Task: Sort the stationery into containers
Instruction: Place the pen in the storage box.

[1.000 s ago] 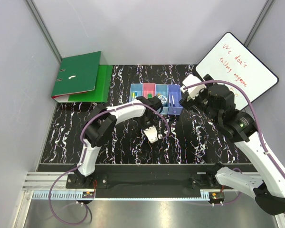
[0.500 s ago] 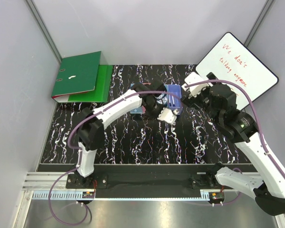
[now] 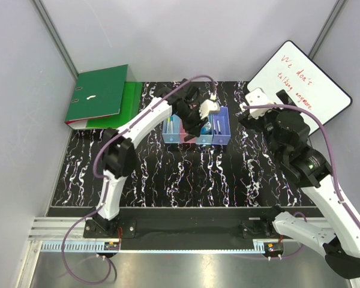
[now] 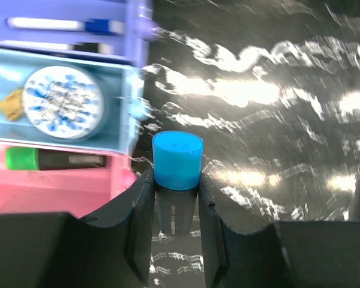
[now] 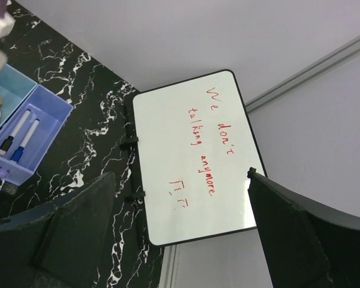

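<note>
Blue-capped marker (image 4: pixel 177 161) is off the table (image 4: pixel 276 120) now. A second ago my left gripper (image 4: pixel 176 181) was low over the marble in the middle of the overhead view, below the containers (image 3: pixel 197 141). It has since swung up to the row and hangs at its lower edge, near the centre of that view. I read that as the pick being done and the drop being what is left.

In my left wrist view the fingers are closed a narrow way, clamped on the marker's dark barrel with the cap standing clear above the tips. The cap sits at frame centre, just beside the right-hand corner where the light blue bin (image 4: pixel 127 108) meets the pink bin (image 4: pixel 60 186), over bare table and not yet over either one. The light blue bin holds a round tub of small blue and white pieces. The pink bin holds a green-capped marker (image 4: pixel 54 159) with a similar dark barrel, so pink looks like the likely home. The purple bin (image 4: pixel 60 9) at upper left holds thin white markers.

My right gripper (image 5: pixel 181 180) is spread wide with nothing between its fingers, looking at the whiteboard (image 5: pixel 195 150).
</note>
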Controlling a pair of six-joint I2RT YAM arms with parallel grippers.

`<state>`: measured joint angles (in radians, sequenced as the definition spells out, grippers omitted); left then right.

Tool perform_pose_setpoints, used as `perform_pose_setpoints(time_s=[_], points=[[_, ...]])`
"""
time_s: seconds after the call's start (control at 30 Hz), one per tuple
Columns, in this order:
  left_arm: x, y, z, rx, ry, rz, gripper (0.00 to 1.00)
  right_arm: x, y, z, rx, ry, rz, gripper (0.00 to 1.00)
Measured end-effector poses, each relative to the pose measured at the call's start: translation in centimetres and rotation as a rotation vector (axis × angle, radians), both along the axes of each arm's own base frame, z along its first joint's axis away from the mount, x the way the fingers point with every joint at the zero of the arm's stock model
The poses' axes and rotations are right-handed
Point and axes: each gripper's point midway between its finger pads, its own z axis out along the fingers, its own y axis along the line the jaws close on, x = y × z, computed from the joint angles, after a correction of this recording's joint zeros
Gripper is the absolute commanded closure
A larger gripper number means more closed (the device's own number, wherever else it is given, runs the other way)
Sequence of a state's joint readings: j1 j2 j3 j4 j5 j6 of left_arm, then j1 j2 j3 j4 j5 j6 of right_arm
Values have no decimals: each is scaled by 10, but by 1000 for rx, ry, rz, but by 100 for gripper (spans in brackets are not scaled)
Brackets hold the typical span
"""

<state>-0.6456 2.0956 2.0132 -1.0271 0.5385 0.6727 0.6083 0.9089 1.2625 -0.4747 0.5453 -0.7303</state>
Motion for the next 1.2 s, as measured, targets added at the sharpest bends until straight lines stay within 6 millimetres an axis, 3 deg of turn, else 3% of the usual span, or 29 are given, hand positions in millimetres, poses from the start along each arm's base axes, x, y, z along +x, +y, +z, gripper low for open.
perform_pose_setpoints(time_s=[0.23,0.47,0.73,0.83,1.07,1.2], points=[[81,-15,3,-166,119,286,100,0,-5,2,2,-29,-26,0],[131,9,7,-258,146,518,100,1,-6,-8,-22,-9,-31,0],[131,13,-16,-237,224,620,100,5,-3,-9,-19,-12,-30,0],[130,14,-25,-219,233,644,92,6,-2,-10,-20,-11,-30,0],[137,25,-48,-151,203,719,91,6,-2,-11,-21,-8,-28,0],[140,30,-54,-128,190,741,74,6,-2,-12,-21,-8,-27,0]])
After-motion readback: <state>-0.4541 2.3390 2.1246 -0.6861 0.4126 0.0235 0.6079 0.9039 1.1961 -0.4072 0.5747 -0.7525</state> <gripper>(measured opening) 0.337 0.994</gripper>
